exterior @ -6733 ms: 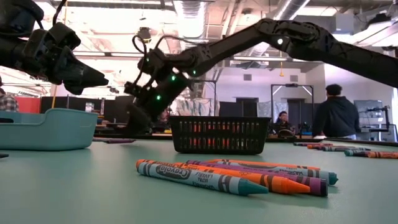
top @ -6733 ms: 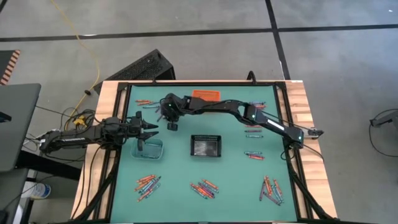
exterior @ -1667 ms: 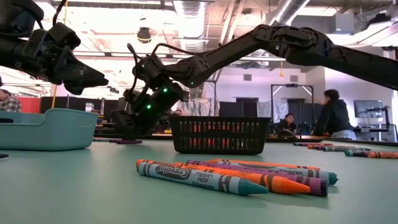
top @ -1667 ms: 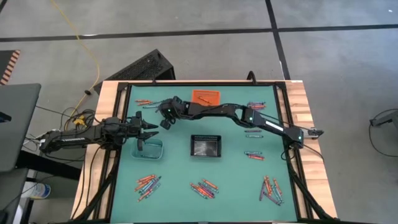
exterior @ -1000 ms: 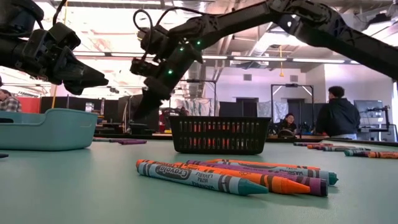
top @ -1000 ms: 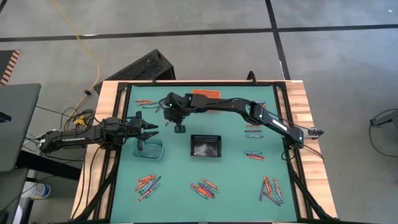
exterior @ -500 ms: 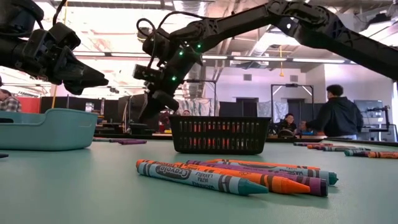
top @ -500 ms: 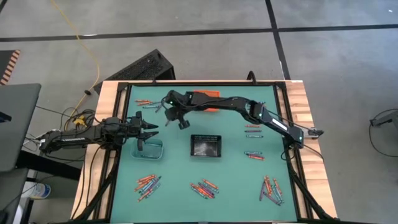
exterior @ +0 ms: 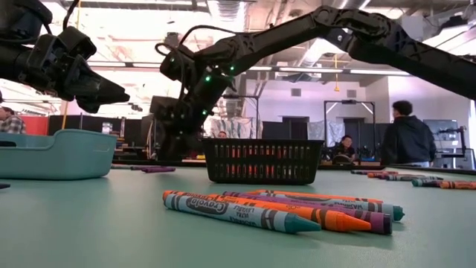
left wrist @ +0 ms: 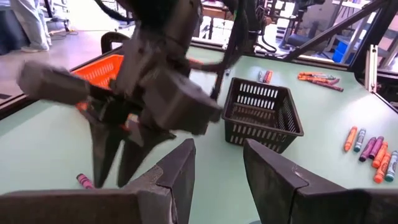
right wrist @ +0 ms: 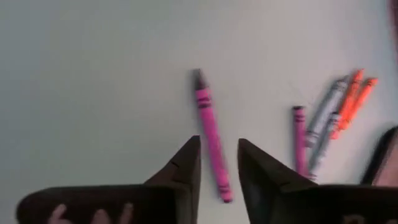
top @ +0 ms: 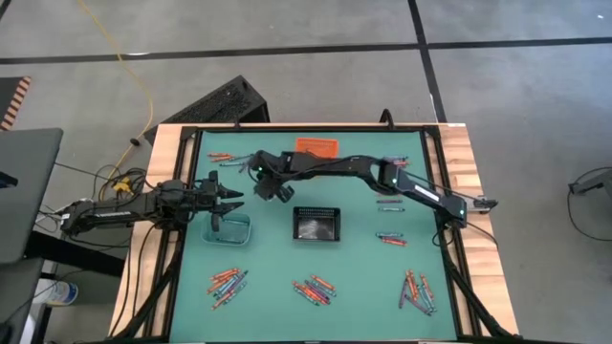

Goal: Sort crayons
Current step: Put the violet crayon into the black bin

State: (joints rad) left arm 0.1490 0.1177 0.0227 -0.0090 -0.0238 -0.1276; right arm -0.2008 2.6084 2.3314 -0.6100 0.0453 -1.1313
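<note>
The right gripper (right wrist: pixel 217 163), fingers parted and empty, hangs directly over a pink crayon (right wrist: pixel 210 140) whose long axis runs through the finger gap (left gripper (left wrist: pixel 217 165) farther, also parted).

The table (top: pixel 191 287) had a green top framed by pale wooden edges. It stood on a grey concrete floor (top: pixel 516 86) crossed by dark lines. A yellow cable (top: pixel 134 67) trailed over the floor beyond the table's far left corner, near a black slanted object (top: pixel 215 103). A grey surface (top: pixel 24 191) sat off the left edge. Behind the table, the room had exposed ducts (exterior: pixel 227 15) under a bright ceiling, a pale wall (exterior: pixel 305 100), and a person in dark clothing (exterior: pixel 407 141) standing at the right.
</note>
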